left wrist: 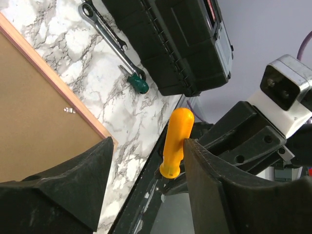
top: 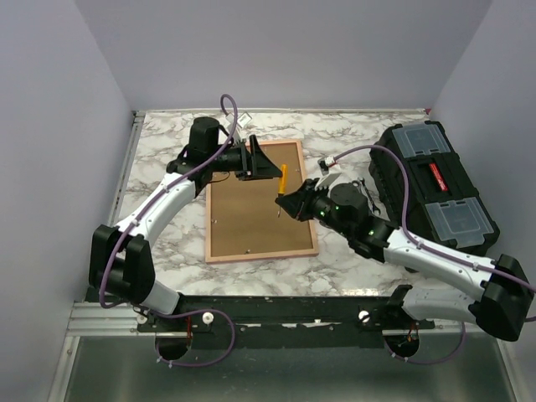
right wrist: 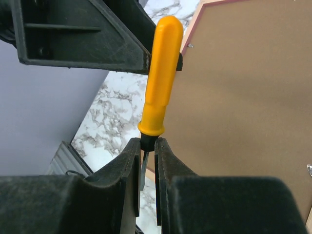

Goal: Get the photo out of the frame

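Observation:
The pink frame (top: 255, 209) lies face down on the marble table, its brown backing board up (left wrist: 29, 107) (right wrist: 243, 97). The photo is hidden under that board. My right gripper (top: 291, 203) (right wrist: 147, 146) is shut on the black collar of a yellow-handled screwdriver (top: 282, 178) (right wrist: 161, 73), which stands upright over the frame's right part. My left gripper (top: 272, 167) (left wrist: 148, 144) is open around the yellow handle (left wrist: 174, 141). One finger (left wrist: 214, 185) touches the handle, while the other stands well apart from it.
A black toolbox (top: 431, 184) (left wrist: 180, 39) sits at the right of the table. Wrenches and a small green-handled screwdriver lie between it and the frame. Grey walls close in the left, back and right sides.

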Motion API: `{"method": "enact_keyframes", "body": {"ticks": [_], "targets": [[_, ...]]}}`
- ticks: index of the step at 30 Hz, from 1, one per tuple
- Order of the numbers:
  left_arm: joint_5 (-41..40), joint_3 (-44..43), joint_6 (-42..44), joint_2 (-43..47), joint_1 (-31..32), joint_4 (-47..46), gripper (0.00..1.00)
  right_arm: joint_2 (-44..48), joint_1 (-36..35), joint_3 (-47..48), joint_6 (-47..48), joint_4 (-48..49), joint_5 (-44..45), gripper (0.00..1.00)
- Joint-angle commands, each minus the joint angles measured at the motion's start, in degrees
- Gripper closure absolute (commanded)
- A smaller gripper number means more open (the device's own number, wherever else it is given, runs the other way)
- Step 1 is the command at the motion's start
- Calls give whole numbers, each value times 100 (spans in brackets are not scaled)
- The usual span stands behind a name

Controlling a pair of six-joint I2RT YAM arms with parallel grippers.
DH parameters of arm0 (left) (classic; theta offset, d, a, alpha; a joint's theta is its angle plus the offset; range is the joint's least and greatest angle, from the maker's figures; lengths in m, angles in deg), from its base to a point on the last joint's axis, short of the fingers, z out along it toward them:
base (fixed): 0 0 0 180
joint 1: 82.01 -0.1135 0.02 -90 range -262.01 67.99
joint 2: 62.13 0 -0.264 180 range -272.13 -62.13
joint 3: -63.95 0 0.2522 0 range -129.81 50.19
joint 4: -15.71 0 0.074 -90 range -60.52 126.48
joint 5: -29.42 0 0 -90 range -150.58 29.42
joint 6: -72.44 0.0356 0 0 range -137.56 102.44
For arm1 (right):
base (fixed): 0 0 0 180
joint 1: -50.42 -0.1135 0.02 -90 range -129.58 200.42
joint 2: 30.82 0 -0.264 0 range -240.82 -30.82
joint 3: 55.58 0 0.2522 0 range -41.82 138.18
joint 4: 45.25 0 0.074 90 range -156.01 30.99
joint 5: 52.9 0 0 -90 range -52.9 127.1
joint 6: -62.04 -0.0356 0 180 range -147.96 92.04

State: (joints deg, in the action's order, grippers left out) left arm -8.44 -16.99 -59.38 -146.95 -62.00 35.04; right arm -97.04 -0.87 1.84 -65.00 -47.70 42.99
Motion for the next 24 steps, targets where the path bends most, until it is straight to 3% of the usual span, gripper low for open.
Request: {"method": "enact_keyframes", "body": {"ticks": [1, 13, 18, 24], "targets": [[-77, -243, 271, -11, 118, 243, 43, -125, -157, 231, 17, 442, 201, 100], [175, -291, 413, 3, 389, 129, 47, -260, -197, 309, 5, 349, 202, 99], [-250, -227, 680, 381, 385, 255, 33, 48, -200, 222, -406, 66, 679, 99], [-428, 87, 851, 1006, 390, -250, 27, 354, -155, 800, -1047, -1226, 1099, 99]]}}
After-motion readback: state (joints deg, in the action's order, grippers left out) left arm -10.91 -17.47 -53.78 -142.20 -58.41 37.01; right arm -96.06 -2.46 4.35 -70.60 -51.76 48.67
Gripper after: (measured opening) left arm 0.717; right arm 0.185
